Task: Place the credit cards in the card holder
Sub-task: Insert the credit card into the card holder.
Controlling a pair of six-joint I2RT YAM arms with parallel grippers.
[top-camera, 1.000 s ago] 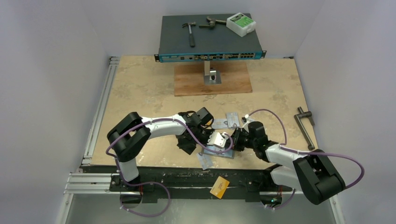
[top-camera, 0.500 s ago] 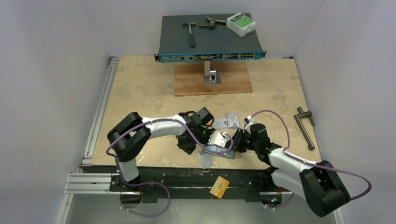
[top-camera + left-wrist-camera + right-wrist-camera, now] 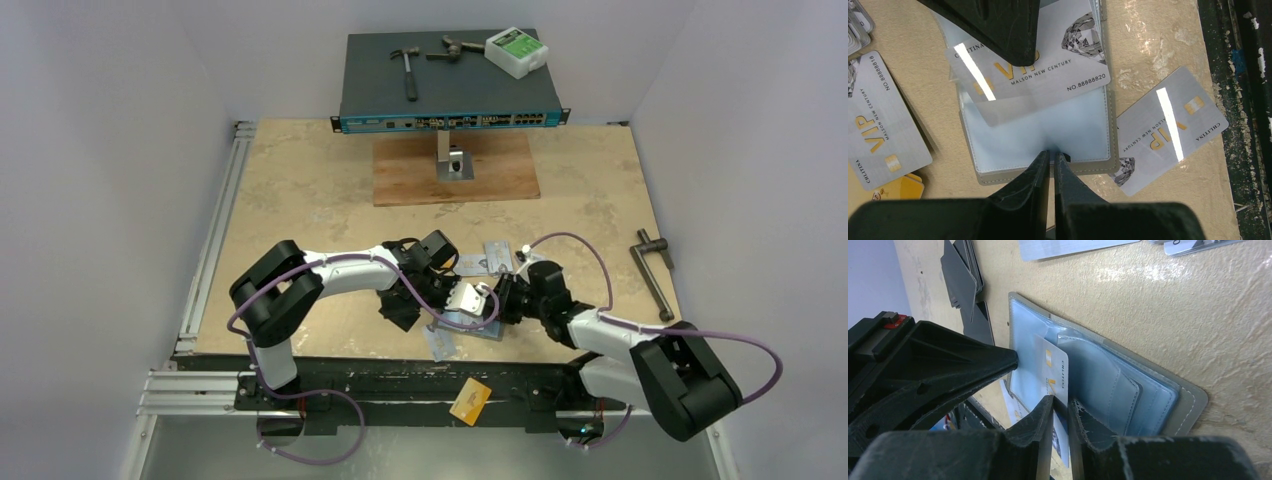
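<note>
The grey card holder [image 3: 1048, 172] lies open on the table, bluish inside up; it also shows in the top view [image 3: 478, 328] and the right wrist view [image 3: 1193, 400]. My left gripper [image 3: 1052, 155] is shut on the holder's near edge. My right gripper [image 3: 1060, 407] is shut on a silver VIP credit card [image 3: 1053, 372], tilted, with its edge against the holder's inner pocket. That card [image 3: 1048, 75] lies across the holder's far half in the left wrist view. Loose silver cards lie to the holder's left [image 3: 878, 130] and right [image 3: 1168, 130]. An orange-yellow card [image 3: 900, 186] sits at the lower left.
A pile of black cards lies beyond the holder. Another orange card [image 3: 470, 400] rests on the black rail below the table's front edge. A network switch [image 3: 450, 80] with tools on it stands at the back, and a metal crank handle [image 3: 652, 272] lies at the right.
The right arm has shifted slightly, its gripper staying at the holder with the card still held. The left arm has not moved.
</note>
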